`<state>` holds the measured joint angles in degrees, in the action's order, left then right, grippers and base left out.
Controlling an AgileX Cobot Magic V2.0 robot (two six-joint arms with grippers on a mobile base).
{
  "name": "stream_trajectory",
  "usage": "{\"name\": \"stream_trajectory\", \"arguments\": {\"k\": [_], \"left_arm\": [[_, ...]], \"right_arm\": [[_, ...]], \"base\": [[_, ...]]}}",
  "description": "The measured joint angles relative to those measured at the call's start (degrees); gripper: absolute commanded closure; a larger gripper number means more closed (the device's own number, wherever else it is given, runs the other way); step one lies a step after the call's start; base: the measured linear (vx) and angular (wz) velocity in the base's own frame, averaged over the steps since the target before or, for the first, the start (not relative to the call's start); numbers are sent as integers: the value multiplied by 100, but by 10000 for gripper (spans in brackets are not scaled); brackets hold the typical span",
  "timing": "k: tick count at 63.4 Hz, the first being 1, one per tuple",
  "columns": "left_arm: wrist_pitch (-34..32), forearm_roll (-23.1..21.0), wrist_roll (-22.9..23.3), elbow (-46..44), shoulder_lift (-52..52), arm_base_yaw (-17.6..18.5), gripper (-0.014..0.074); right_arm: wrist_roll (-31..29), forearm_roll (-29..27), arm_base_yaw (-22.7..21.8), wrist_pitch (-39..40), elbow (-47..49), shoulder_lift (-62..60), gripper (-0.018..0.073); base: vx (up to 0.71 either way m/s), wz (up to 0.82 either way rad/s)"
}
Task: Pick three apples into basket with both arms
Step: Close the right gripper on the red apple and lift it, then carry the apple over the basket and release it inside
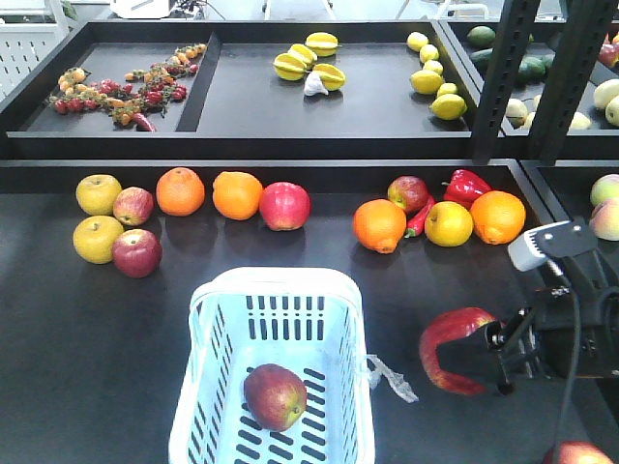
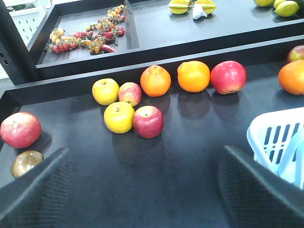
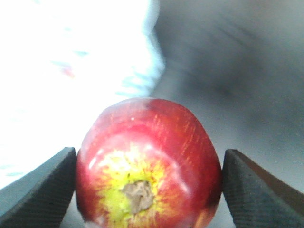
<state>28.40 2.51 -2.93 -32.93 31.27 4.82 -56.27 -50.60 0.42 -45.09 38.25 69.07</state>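
At four o'clock of the basket (image 1: 274, 290), the right gripper (image 1: 455, 360) carries an apple (image 1: 453, 338) clamped at its widest part.

Nearest, in the right wrist view, both ribbed pads press the held apple's flanks at three and nine o'clock, calyx end facing the camera; I judge it firm, smooth-skinned, moderately heavy and bruisable, so a grip across the equator with modest force suits it. Just beyond, at ten o'clock, the basket already holds one streaked apple (image 1: 276, 396). The left gripper (image 2: 142, 190) stands wide open and empty above bare counter. Farther, at eleven o'clock of the basket, a dark red apple (image 2: 148, 121) touches a yellow apple (image 2: 119, 117); approaching from its free side looks wise. Beyond lie oranges (image 1: 181, 190) and the rear trays (image 1: 319, 106).
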Motion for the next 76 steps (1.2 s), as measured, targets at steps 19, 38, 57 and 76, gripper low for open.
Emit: {"name": "stream_trajectory", "arguments": {"k": [19,38,57,76], "left_arm": [[0,0,0,0,0,0,4],[0,0,0,0,0,0,4],[0,0,0,0,0,0,4],[0,0,0,0,0,0,4]], "right_arm": [[-1260,-719,952,-439,0,-456,220],[-1423,-927,2898,1869,-7,-343,218],[-1423,-1250,4003,3125,-7,718,87],[-1423,-1814,4026,3615,-7,1095,-114]], "base": [[0,0],[0,0],[0,0],[0,0]]}}
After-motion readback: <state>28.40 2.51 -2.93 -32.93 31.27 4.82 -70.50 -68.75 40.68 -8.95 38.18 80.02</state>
